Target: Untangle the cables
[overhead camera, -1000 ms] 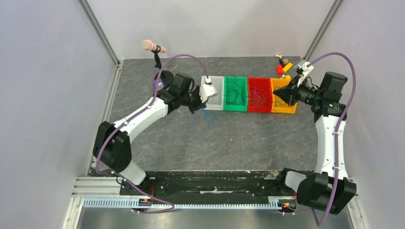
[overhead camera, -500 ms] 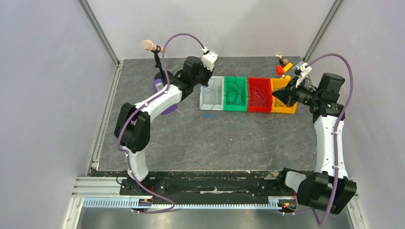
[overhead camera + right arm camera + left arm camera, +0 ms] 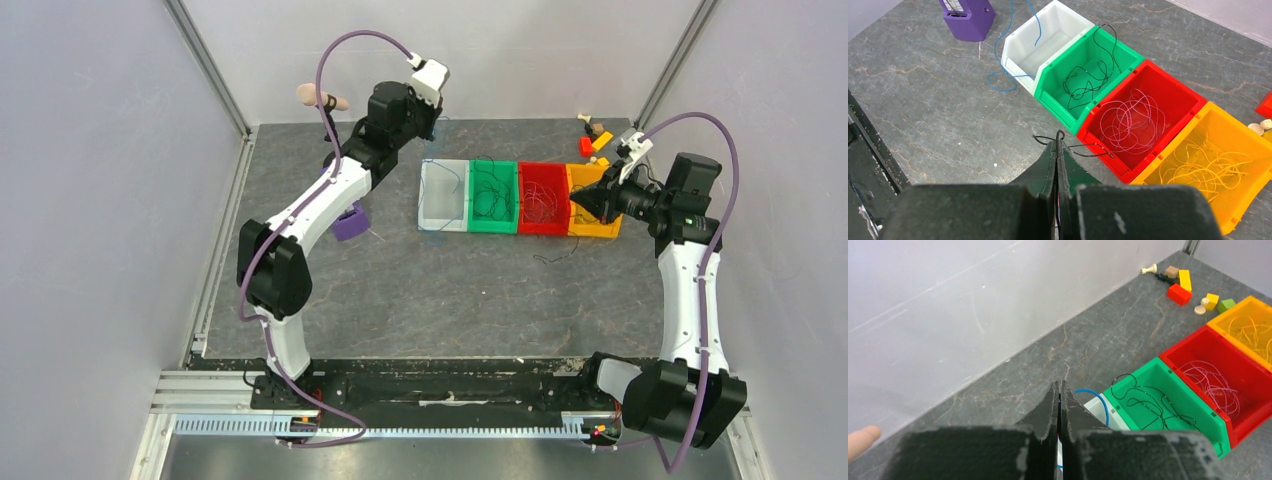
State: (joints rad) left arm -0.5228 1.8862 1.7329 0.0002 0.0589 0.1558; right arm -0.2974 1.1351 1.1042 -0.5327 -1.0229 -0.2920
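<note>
My left gripper (image 3: 430,118) is raised above the back of the white bin (image 3: 432,222) and is shut on a thin blue cable (image 3: 441,172). The blue cable hangs down into that bin and curves out beside the fingers in the left wrist view (image 3: 1099,396). It trails over the bin wall onto the floor (image 3: 1007,75). My right gripper (image 3: 1058,142) is shut on a thin black cable (image 3: 1087,148) above the edge between the red and orange bins. Its loose end lies on the floor (image 3: 556,254).
Four bins stand in a row: white, green (image 3: 475,225) with black cable, red (image 3: 523,228) with pale pink cable, orange (image 3: 610,232) with yellow cable. A purple block (image 3: 350,222) lies left of them. Small toy blocks (image 3: 594,135) sit at the back right; a peg (image 3: 320,97) at the back left.
My left arm has risen from in front of the white bin up and back, drawing the blue cable up over the bin. The right arm has barely moved.
</note>
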